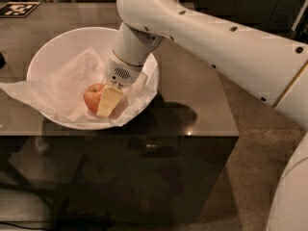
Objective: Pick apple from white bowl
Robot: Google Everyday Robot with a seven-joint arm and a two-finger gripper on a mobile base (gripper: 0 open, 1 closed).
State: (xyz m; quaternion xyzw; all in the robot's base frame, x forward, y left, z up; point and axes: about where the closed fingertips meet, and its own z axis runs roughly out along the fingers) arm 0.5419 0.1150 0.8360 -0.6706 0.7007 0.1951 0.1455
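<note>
The apple [92, 96], small and red-orange, lies on crumpled white paper [62, 83] inside the wide white bowl [57, 37] on the left part of the table. My gripper [105, 101] reaches down into the bowl from the upper right. Its pale yellow tip rests against the apple's right side and hides that side. The white arm [207, 37] crosses the view from the right above the bowl's right rim.
The bowl stands on a brown glossy table [192, 95] near its front edge. The paper hangs over the bowl's left rim [14, 88] and front right rim. A black-and-white marker tag [19, 8] lies at the table's back left. Carpeted floor [250, 143] lies to the right.
</note>
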